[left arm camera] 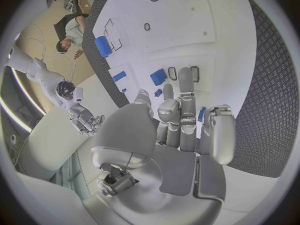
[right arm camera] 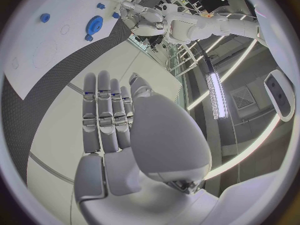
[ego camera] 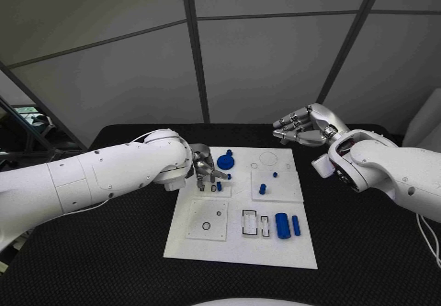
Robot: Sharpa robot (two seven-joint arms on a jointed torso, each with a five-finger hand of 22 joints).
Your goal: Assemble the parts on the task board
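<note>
White rounded arms (ego camera: pixel 101 175); silver segmented fingers on left hand (ego camera: pixel 204 167), right hand (ego camera: pixel 308 125).

no text, label, brand, number or sign can be read anywhere. the task board (ego camera: pixel 241 245) under the left hand (ego camera: pixel 206 167) carries only thin outlines of circles and rectangles, no letters or digits. the blue parts (ego camera: pixel 282 225) on it are unmarked, and the hands and white arms bear no legible marking.

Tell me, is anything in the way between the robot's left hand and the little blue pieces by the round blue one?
No. The left hand is already right over the small blue pieces, beside the round blue part on the task board. Nothing visible sits between its fingers and them.
</note>
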